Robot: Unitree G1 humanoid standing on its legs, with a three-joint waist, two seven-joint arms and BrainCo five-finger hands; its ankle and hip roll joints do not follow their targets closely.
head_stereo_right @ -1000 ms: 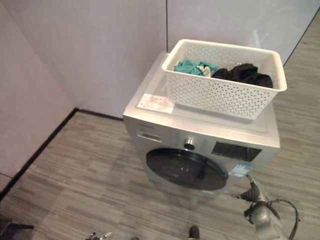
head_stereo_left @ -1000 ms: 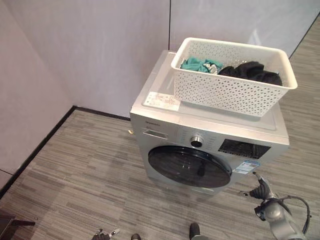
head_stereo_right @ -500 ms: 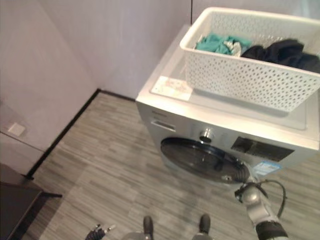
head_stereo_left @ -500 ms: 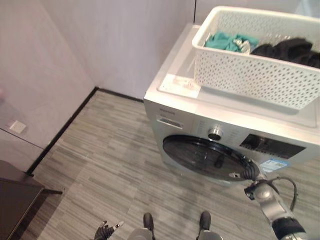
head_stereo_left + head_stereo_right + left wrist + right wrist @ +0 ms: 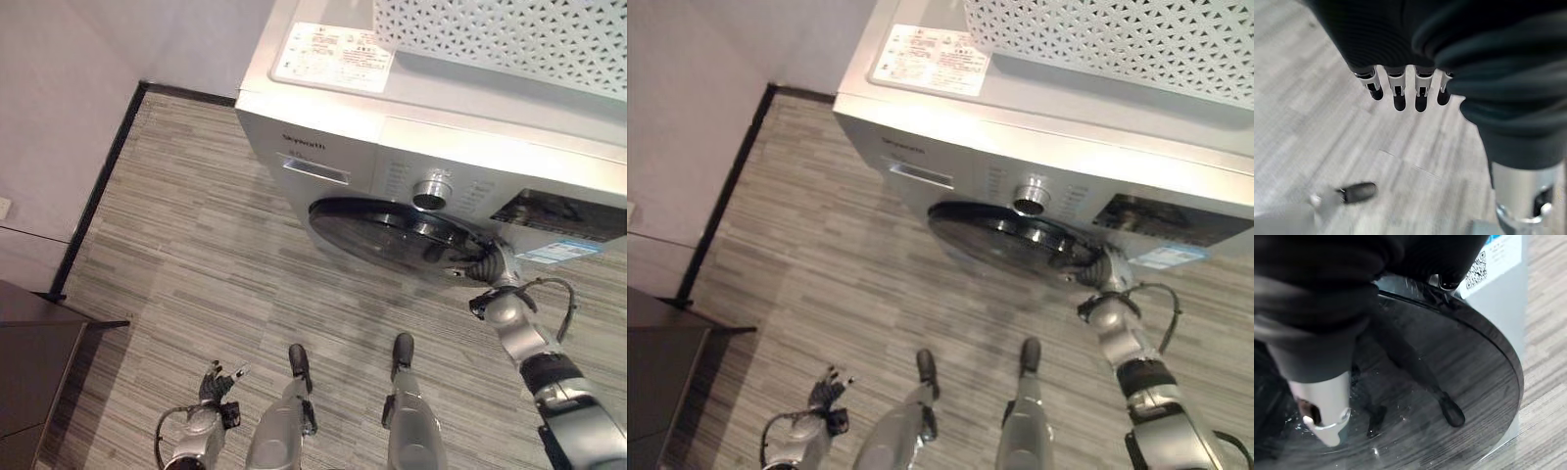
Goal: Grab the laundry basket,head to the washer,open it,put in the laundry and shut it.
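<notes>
Left eye view: silver front-loading washer (image 5: 392, 147) stands against the pale wall (image 5: 59, 108) on grey wood-pattern plank flooring (image 5: 186, 264). White perforated plastic laundry basket (image 5: 509, 39) sits on the washer's top, toward the robot's right; its contents are out of frame, so what lies in it cannot be told. Its long side runs along the washer's width.

Round dark-glass washer door (image 5: 392, 233) faces out toward the robot; whether it is latched or just ajar cannot be told. Above the door: a chrome dial (image 5: 431, 190), a dark display panel (image 5: 558, 211) to its right, a detergent drawer front (image 5: 315, 169) to its left.

Labels: white printed sheet (image 5: 333, 56) lies flat on the washer's top near its left front corner; a small blue-and-white sticker (image 5: 558, 252) with a square code sits below the display. Print too small to read.

Right hand (image 5: 482, 269) is at the door's right edge, touching the rim; its fingers are spread open.

Left hand (image 5: 214, 384) hangs well above the floor, fingers (image 5: 1396, 95) straight and relaxed, holding nothing.

Dark cabinet corner (image 5: 34, 362) shows at far left.
</notes>
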